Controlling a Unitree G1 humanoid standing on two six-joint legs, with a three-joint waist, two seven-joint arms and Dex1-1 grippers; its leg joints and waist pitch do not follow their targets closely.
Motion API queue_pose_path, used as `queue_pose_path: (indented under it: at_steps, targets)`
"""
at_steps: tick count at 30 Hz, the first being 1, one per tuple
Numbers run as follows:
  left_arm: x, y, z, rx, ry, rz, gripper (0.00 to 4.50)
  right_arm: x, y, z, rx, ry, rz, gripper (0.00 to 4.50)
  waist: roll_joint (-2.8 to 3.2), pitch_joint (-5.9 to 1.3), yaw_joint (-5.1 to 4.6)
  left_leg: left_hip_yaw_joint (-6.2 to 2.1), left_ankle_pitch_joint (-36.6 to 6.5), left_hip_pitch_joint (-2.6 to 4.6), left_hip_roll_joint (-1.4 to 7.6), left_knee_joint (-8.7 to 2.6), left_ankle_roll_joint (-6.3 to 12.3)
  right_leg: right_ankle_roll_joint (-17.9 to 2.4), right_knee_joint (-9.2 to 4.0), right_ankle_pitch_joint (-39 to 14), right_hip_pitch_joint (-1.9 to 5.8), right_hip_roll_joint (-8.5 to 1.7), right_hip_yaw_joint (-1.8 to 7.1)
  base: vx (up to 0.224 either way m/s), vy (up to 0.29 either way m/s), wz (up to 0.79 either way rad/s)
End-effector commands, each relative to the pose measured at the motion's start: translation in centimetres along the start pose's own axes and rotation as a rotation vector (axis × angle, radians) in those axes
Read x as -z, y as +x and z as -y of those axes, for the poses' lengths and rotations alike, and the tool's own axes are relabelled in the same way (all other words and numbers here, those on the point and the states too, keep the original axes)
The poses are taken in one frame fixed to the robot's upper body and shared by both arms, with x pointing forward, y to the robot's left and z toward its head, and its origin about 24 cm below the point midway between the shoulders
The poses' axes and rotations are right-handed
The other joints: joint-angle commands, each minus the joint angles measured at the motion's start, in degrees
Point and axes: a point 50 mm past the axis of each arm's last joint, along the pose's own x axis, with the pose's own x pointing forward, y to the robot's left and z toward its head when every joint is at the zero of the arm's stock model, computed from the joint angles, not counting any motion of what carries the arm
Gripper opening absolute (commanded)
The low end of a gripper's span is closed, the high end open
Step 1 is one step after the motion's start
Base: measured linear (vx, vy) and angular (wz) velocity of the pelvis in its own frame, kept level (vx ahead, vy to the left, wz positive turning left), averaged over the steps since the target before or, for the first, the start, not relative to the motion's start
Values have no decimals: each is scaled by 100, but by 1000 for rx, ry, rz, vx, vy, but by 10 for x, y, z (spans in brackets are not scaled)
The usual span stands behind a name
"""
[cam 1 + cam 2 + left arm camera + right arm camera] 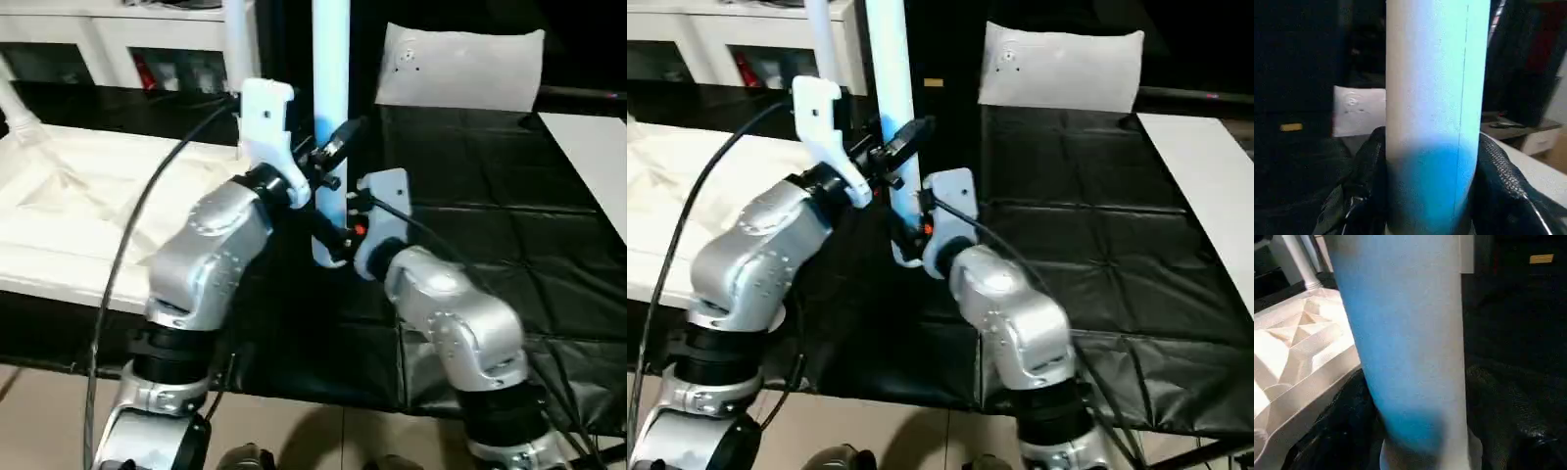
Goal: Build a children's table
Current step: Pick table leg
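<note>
**Operator:** Report the position of the long white tapered tube leg (331,108).

**Technician:** Upright, above the black mat (490,235), beside the white plastic ribbed tabletop (69,196), which lies underside up at the robot's left.

**Operator:** Claw condition?

**Technician:** Left gripper (1432,196): partly spread, both black fingers (1508,181) clamped against the leg's sides. Right gripper (1420,421): fingers flank the leg's lower end; contact cannot be determined. A second leg (238,44) stands behind.
</note>
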Motion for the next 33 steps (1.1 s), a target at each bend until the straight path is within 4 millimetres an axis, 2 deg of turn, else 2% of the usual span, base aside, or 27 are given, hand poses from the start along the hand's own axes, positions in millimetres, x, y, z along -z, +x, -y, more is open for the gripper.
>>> queue_pose_path:
  at_steps: [1,2,4,9,13,14,15,16,18,20,21,24,26,27,29,31,33]
  targets:
    - [-7,0,2,-29,37,26,180,-3,1,3,48,-16,16,252,-19,-396,-23,-115,-1175,121,275,-468,-381,-739,-457,-1042,231,-309,240,0,0,0]
    - [-4,0,5,-33,42,19,180,-3,4,1,51,-29,13,246,-39,-387,-26,-110,-1164,117,276,-470,-374,-741,-466,-1007,229,-310,240,0,0,0]
    - [-2,0,6,-40,64,14,180,-3,6,0,61,-41,10,222,-26,-385,-25,-114,-1171,120,275,-472,-379,-720,-464,-1032,228,-311,240,0,0,0]
    - [1,1,7,-65,63,7,180,-5,8,-2,53,-57,37,198,-29,-386,-32,-110,-1196,125,274,-467,-366,-722,-463,-975,223,-308,242,0,0,0]
    - [0,0,3,-95,49,3,180,-6,7,-2,36,-36,47,195,-32,-382,-33,-112,-1206,120,275,-471,-337,-739,-463,-977,226,-309,241,0,0,0]
    - [-1,0,2,-92,23,3,180,-7,7,-2,23,-30,57,195,-16,-386,-31,-115,-1219,121,275,-469,-342,-747,-458,-977,229,-311,240,0,0,0]
    - [-2,0,1,-78,7,8,215,-8,7,-2,4,-30,67,194,-25,-384,-33,-113,-1223,120,273,-468,-340,-776,-466,-983,227,-317,238,0,0,0]
    - [-3,0,-1,-61,20,0,215,-11,6,-1,-10,-43,94,194,-26,-385,-36,-115,-1215,120,274,-468,-335,-779,-465,-973,228,-312,237,0,0,0]
    - [-5,-1,-6,-34,20,-9,250,-17,3,1,-42,-59,135,194,-18,-376,-31,-111,-1262,125,272,-470,-331,-776,-471,-996,216,-312,240,0,0,0]
    - [-7,-2,-10,-21,37,-10,252,-20,1,3,-72,-62,158,194,-11,-367,-21,-113,-1287,121,270,-473,-319,-784,-465,-998,215,-314,241,0,0,0]
    - [-9,-3,-12,48,92,-32,271,-22,-2,4,-138,-49,171,193,-13,-368,-19,-116,-1280,126,274,-476,-301,-791,-466,-983,218,-311,237,0,0,0]
    - [-11,-5,-12,119,75,-33,289,-24,-6,5,-220,-32,174,193,2,-374,-16,-112,-1210,128,274,-470,-218,-869,-448,-835,231,-315,239,0,0,0]
    - [-17,-7,-10,194,1,-2,295,-24,-11,5,-290,-19,171,192,6,-380,-4,-103,-1099,123,273,-460,-188,-999,-428,-677,247,-319,233,0,0,0]
    - [-19,-8,-10,225,-43,20,325,-24,-13,5,-334,-12,169,191,9,-385,7,-96,-1056,124,269,-448,-151,-1118,-415,-576,257,-326,230,0,0,0]
    - [-25,-13,-11,346,-143,50,333,-25,-22,3,-471,15,177,191,22,-386,28,-96,-1010,120,278,-444,-80,-1244,-404,-440,264,-328,226,0,0,0]
    - [-27,-18,-12,439,-201,46,336,-25,-29,3,-547,18,175,191,27,-378,42,-93,-1069,127,277,-449,-1,-1325,-412,-522,263,-321,220,0,0,0]
    - [-30,-22,-15,526,-270,49,336,-23,-37,5,-625,-16,140,191,38,-363,45,-89,-1229,149,270,-457,-40,-1347,-425,-817,254,-311,211,0,0,0]
